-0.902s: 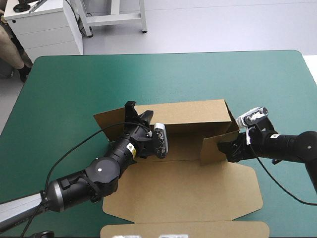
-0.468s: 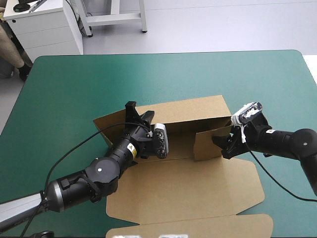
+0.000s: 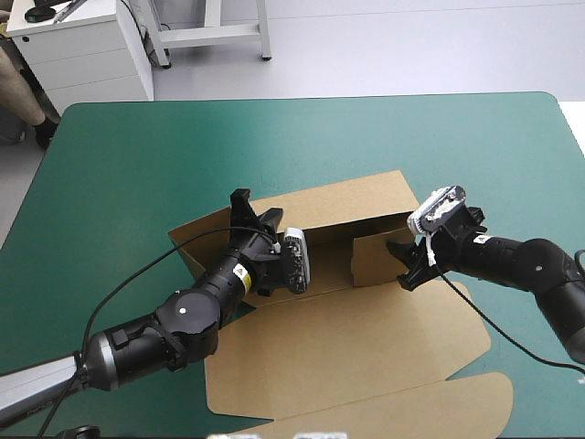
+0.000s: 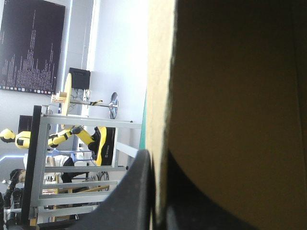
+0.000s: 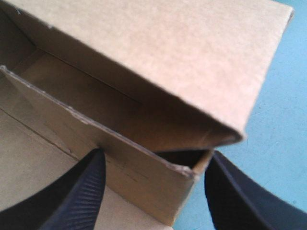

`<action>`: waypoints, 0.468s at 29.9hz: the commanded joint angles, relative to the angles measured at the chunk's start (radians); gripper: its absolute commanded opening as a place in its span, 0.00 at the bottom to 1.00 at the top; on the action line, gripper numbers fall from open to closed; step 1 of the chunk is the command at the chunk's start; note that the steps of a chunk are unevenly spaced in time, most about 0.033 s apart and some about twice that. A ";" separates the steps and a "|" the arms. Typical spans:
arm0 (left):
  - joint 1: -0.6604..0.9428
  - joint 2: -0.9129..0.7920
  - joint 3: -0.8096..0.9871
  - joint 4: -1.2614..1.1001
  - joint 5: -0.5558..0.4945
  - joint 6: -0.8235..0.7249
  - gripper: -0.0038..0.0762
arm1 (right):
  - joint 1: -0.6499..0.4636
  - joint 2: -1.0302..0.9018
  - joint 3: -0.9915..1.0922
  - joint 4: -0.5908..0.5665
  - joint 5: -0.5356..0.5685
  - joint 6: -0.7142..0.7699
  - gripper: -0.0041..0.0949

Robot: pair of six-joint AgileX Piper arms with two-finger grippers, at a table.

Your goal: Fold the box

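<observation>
Table [image 3: 302, 146]: one, under a teal-green cover, smooth and even in colour, with rounded far corners. Bare cover runs ahead of the left gripper [image 3: 256, 210] as far as the far edge, and sideways from it out to the table's left edge. Bare cover also lies ahead of and beside the right gripper [image 3: 399, 265], out to the right edge. Right wrist view: the cover [image 5: 283, 124] shows just beside the right gripper and ahead of it. Left wrist view: a narrow strip of the cover shows ahead of the left gripper, too slight to judge further.
</observation>
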 commanded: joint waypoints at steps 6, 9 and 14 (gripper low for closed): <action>-0.003 -0.031 -0.029 0.006 -0.066 -0.009 0.04 | 0.001 0.028 -0.026 0.063 -0.042 -0.025 0.32; -0.003 -0.031 -0.029 0.006 -0.064 -0.009 0.04 | 0.001 0.028 -0.028 0.063 -0.049 -0.030 0.13; -0.003 -0.031 -0.029 0.006 -0.064 -0.009 0.04 | 0.001 0.028 -0.028 0.063 -0.053 -0.030 0.02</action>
